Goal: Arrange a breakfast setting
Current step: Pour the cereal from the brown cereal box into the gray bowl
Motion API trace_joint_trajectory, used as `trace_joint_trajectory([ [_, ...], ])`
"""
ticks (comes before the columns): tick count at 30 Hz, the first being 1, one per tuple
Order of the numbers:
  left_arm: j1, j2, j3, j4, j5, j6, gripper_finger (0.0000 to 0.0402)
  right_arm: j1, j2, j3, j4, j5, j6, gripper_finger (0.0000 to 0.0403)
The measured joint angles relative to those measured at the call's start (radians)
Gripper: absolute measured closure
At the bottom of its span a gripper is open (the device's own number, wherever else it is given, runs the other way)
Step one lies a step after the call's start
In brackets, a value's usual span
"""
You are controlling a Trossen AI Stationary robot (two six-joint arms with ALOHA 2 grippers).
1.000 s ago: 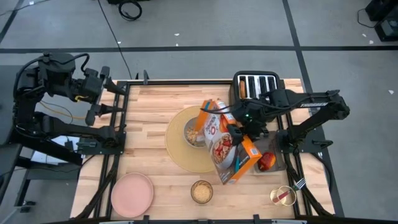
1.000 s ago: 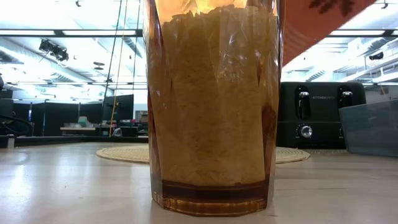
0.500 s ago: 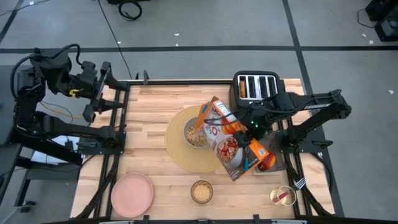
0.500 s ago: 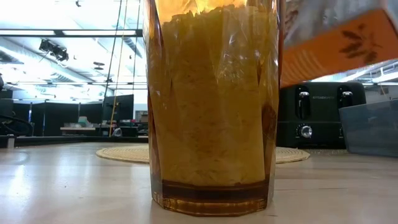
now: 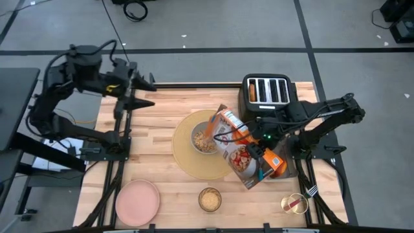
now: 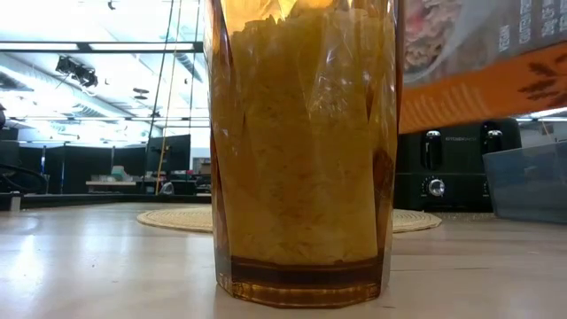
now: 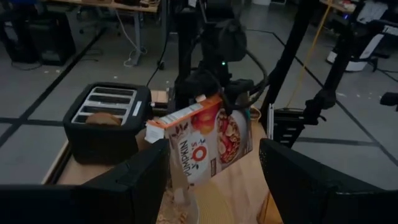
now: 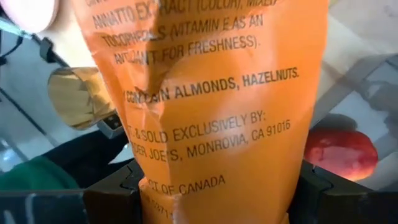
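Observation:
A grey bowl [image 5: 202,140] with cereal in it sits on the round tan placemat [image 5: 194,165] in the middle of the table. Over the bowl, my right gripper [image 5: 260,154] is shut on an orange cereal box [image 5: 238,146] that is tipped with its open top [image 7: 163,130] toward the bowl. My left gripper [image 5: 143,94] hangs open at the far left, pointing at the box, fingers [image 7: 134,186] empty. The amber glass [image 5: 209,199] stands filled near the front edge, the pink plate [image 5: 137,200] at the near left. A red apple [image 5: 279,167] lies right of the box. My right gripper pinches the box near its bottom end, one finger [image 8: 115,186] on each broad face, with the orange narrow side [image 8: 217,149] between them. It comes from above and from the table's right, slanting down. The box is lifted clear, tilted top-down, and its side is creased.
The black toaster [image 5: 267,90] stands at the far right with a slice in one slot. A grey bin [image 6: 532,182] is on the right with the apple in it. A red-handled fork [image 5: 304,197] stands in a gold-amber cup at the near right corner.
My left gripper has swung from outside the table's left edge toward the middle, staying open. My right gripper has rolled, and the box's bottom end has swung toward the table's right edge while its top stays over the bowl.

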Motion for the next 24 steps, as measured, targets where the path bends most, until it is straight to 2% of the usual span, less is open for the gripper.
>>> trace_joint_trajectory([
  [4,-0.01,0.031,0.0,0.013,-0.001,-0.017,0.0148,0.0,0.001,0.0,-0.042,-0.016,0.011,0.0171],
  [11,-0.061,0.048,0.0,0.037,-0.009,0.002,0.0148,0.0,0.002,-0.001,-0.012,-0.038,0.016,0.0171],
  [17,-0.088,0.048,0.0,0.037,-0.051,0.009,0.0148,-0.001,0.002,0.0,-0.011,-0.036,0.025,0.0171],
  [24,-0.136,0.052,0.0,0.068,-0.054,0.01,0.0148,-0.026,0.002,0.0,0.012,-0.002,0.028,0.0171],
])
